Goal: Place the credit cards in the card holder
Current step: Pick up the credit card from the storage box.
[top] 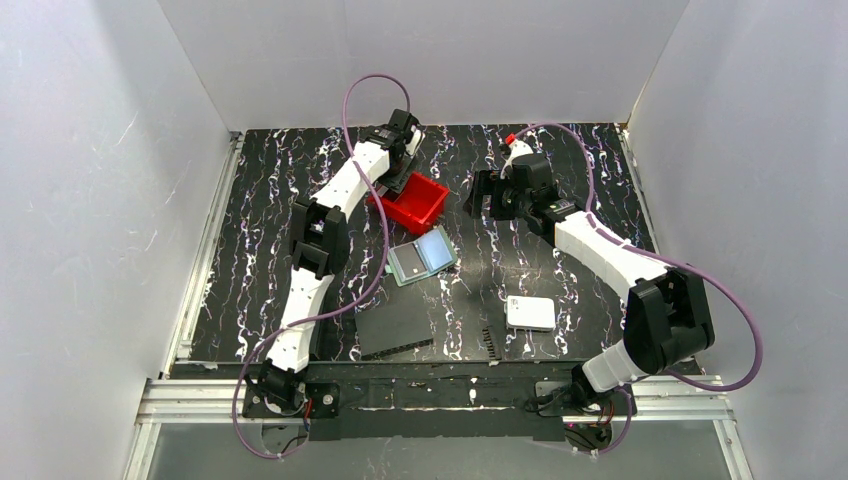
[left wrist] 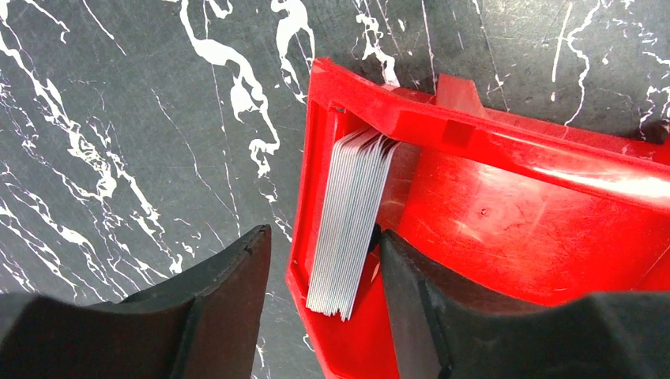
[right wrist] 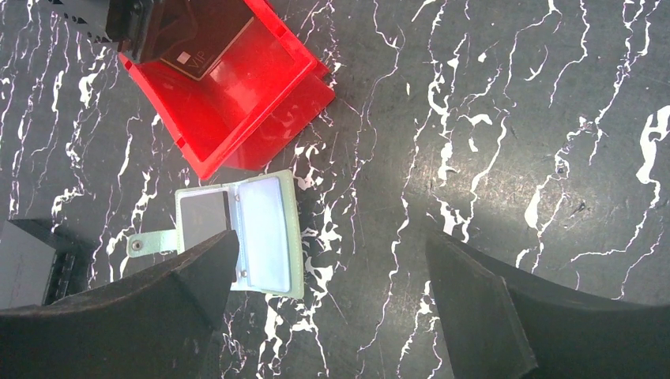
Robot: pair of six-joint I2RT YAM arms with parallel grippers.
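left fingers [left wrist: 403, 276] half-open astride bin wall [left wrist: 303, 197], credit cards [left wrist: 348, 221] | right fingers [right wrist: 197, 272] wide

We read one text only: small white letters "VIP" next to a tiny pale square, on a dark card [right wrist: 207, 38] inside the red bin [right wrist: 237, 110], upper left of the right wrist view. The top view and the left wrist view give us nothing legible. Any print there is too small or edge-on to tell.
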